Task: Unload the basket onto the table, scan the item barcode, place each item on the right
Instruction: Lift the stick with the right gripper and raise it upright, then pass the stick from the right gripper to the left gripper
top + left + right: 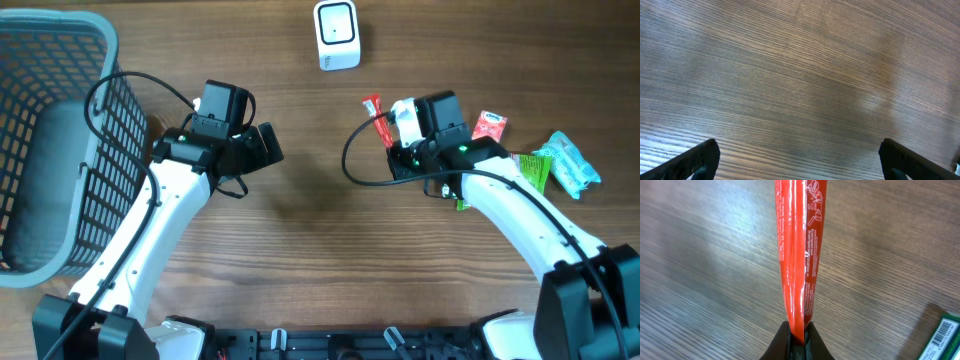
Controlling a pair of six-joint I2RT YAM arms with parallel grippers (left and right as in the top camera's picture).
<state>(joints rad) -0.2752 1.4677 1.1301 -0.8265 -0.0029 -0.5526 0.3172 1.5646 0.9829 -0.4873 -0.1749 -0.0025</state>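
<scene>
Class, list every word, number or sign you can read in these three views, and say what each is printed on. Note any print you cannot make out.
Nothing can be read as actual wording.
On the red stick packet: white print and small pictograms, too fine to read.
On the green pack: a white barcode label with digits, blurred.
On the white scanner: no lettering visible.
On the small red sachet: print too small.

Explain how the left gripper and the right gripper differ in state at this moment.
The left gripper has its fingers wide apart; the right gripper has its fingers shut. The left gripper holds nothing, with only bare table between its fingers; the right gripper pinches a red packet by one end. Both face down toward the same wooden table.
</scene>
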